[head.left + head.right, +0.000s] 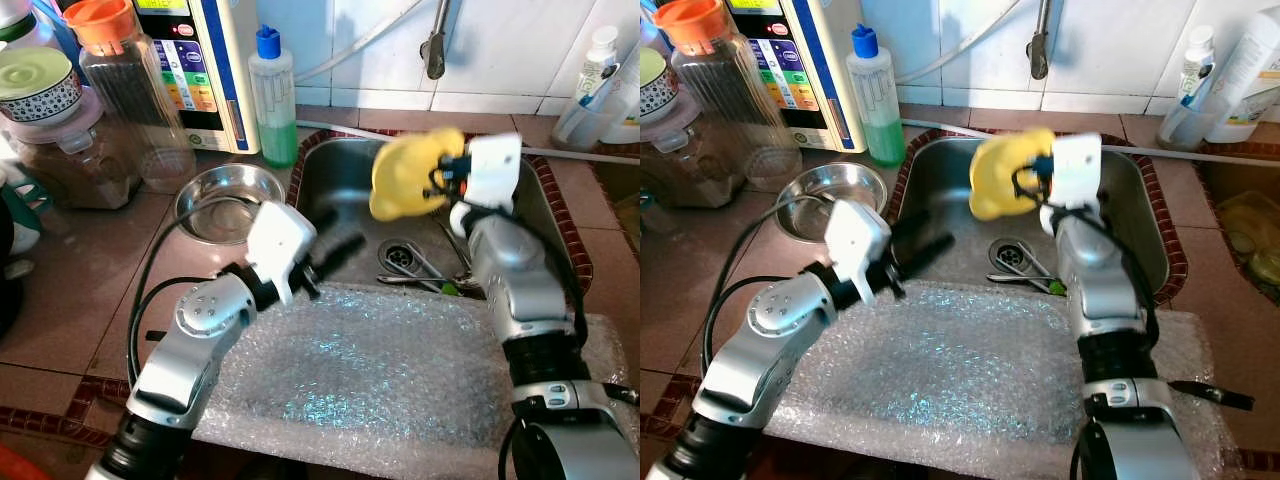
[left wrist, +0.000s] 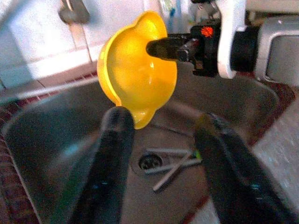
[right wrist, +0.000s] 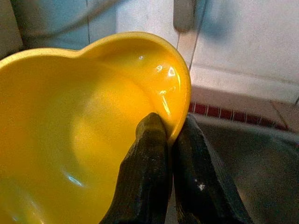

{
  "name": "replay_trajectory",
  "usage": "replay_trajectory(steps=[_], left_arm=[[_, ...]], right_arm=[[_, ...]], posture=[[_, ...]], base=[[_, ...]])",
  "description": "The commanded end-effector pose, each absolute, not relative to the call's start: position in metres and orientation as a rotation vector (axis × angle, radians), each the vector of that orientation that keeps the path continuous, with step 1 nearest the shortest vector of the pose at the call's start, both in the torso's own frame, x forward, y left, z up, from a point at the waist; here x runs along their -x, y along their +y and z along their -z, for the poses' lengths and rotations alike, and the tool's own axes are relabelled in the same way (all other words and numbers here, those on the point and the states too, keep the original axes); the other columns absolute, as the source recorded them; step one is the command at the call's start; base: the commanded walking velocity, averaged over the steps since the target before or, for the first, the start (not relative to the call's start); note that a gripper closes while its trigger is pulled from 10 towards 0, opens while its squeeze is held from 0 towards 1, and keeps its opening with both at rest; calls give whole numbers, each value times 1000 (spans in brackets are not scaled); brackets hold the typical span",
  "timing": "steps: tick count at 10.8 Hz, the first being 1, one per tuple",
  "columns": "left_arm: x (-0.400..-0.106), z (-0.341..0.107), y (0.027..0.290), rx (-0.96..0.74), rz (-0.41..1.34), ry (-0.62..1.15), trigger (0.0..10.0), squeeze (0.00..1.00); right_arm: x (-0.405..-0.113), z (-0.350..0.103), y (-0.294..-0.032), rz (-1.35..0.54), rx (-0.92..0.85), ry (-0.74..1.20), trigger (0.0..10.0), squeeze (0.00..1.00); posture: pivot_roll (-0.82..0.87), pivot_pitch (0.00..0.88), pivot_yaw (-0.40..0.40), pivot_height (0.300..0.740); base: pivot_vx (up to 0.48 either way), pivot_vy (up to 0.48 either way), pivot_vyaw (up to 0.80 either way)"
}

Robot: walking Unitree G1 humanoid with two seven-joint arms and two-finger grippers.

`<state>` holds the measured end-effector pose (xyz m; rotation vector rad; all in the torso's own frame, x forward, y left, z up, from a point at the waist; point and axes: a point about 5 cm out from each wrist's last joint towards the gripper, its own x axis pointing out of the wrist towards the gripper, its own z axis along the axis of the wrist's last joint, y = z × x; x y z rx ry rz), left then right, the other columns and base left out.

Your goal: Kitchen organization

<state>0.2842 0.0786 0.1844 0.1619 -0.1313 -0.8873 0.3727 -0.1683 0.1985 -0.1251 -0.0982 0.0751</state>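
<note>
One thing is in hand so far, by my reckoning, and most of the tidying is left. Taking the sink (image 1: 545,190) as my landmark: the sheet of bubble wrap (image 1: 380,370) lies over the counter just in front of it, bare, and I judge it may be where washed things are meant to go. Above the basin my right gripper (image 3: 169,140) is clenched on the rim of the yellow bowl (image 1: 410,172), one finger inside and one outside, the bowl lifted clear and tilted on its side. My left gripper (image 2: 161,140) hangs over the sink's left edge with its fingers spread apart, grasping nothing, pointed at the bowl. Left of the sink a steel bowl (image 1: 228,202) sits on the counter, not yet dealt with. A few utensils (image 1: 430,275) lie on the basin floor by the drain. Behind the sink's left corner stands a green bottle (image 1: 275,100) beside an appliance (image 1: 195,60) whose coloured panel carries writing too small to read.
</note>
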Motion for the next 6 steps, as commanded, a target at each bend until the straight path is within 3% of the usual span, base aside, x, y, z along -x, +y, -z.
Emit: replay_trajectory(steps=[1,4,6], left_arm=[[-280,-180,78,-193,918,-104,10000,1000],[-283,-179,87,-253,884,-94,10000,1000],[-281,-183,84,-254,897,-101,10000,1000]], right_arm=[[-372,-190,-172,-56,138,-77,0,0],[-372,-165,-184,2,150,28,0,0],[-373,-153,-197,73,60,119,0,0]], posture=[[-123,154,64,740],[-115,154,63,740],[-114,156,63,740]], base=[[0,0,0],[0,0,0],[0,0,0]])
